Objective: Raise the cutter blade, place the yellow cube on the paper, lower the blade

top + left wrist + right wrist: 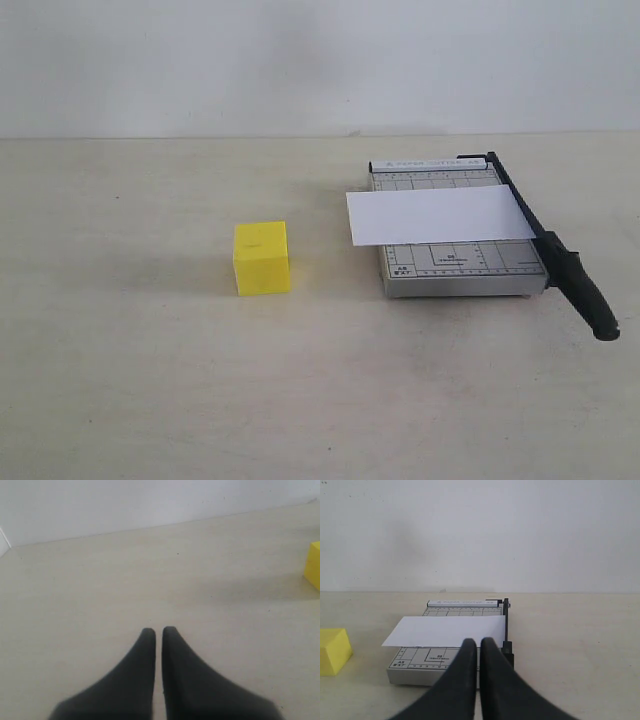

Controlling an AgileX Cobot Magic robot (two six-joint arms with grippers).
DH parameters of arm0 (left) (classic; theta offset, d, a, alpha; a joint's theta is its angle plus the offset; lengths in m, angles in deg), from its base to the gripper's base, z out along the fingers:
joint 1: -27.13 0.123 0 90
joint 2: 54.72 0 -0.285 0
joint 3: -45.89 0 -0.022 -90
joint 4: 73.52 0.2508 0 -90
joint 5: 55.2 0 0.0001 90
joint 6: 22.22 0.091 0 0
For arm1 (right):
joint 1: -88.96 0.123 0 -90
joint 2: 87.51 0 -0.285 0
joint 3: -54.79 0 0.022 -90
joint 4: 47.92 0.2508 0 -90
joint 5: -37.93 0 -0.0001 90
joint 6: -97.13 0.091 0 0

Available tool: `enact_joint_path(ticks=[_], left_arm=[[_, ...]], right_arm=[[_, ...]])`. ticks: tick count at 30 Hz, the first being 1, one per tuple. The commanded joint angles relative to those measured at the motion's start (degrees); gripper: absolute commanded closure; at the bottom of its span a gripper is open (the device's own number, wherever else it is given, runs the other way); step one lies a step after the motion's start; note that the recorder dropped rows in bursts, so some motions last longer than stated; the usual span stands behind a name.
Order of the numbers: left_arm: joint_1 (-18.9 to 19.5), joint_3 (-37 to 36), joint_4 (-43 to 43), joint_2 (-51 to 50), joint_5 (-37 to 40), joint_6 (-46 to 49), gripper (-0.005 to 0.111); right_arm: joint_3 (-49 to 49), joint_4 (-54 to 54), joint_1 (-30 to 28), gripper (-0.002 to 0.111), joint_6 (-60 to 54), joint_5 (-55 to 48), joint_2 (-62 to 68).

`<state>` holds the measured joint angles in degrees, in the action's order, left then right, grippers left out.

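Observation:
The yellow cube (262,258) rests on the table left of the grey trimmer (455,265); it also shows at the edge of the left wrist view as the cube (313,571) and in the right wrist view as the cube (334,650). The white paper (438,214) lies across the trimmer base, and the paper (445,631) overhangs the base on one side. The cutter blade (545,245) lies down flat along the right edge, handle toward the front. Neither arm shows in the exterior view. My left gripper (158,630) is shut over bare table. My right gripper (478,641) is shut, in front of the trimmer (427,667).
A plain white wall (320,60) stands behind the beige table (130,380). Only the cube and the trimmer stand on the tabletop.

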<state>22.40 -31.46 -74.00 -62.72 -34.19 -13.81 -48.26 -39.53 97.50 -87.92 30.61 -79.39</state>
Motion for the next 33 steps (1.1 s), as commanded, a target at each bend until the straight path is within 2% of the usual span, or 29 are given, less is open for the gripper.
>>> enact_joint_path(ticks=[1, 27, 30, 33], left_arm=[[0.11, 0.13, 0.16, 0.21, 0.06, 0.15, 0.102], [0.11, 0.13, 1.84, 0.21, 0.06, 0.26, 0.102], [0.11, 0.13, 12.00, 0.21, -1.93, 11.33, 0.102], [0.11, 0.13, 15.34, 0.21, -9.88, 15.54, 0.102]], right_arm=[[0.26, -0.19, 0.04, 0.106, 0.06, -0.09, -0.34], [0.26, -0.19, 0.04, 0.106, 0.06, 0.26, -0.34], [0.26, -0.19, 0.04, 0.106, 0.06, 0.26, -0.34], [0.26, -0.19, 0.04, 0.106, 0.06, 0.26, -0.34]])
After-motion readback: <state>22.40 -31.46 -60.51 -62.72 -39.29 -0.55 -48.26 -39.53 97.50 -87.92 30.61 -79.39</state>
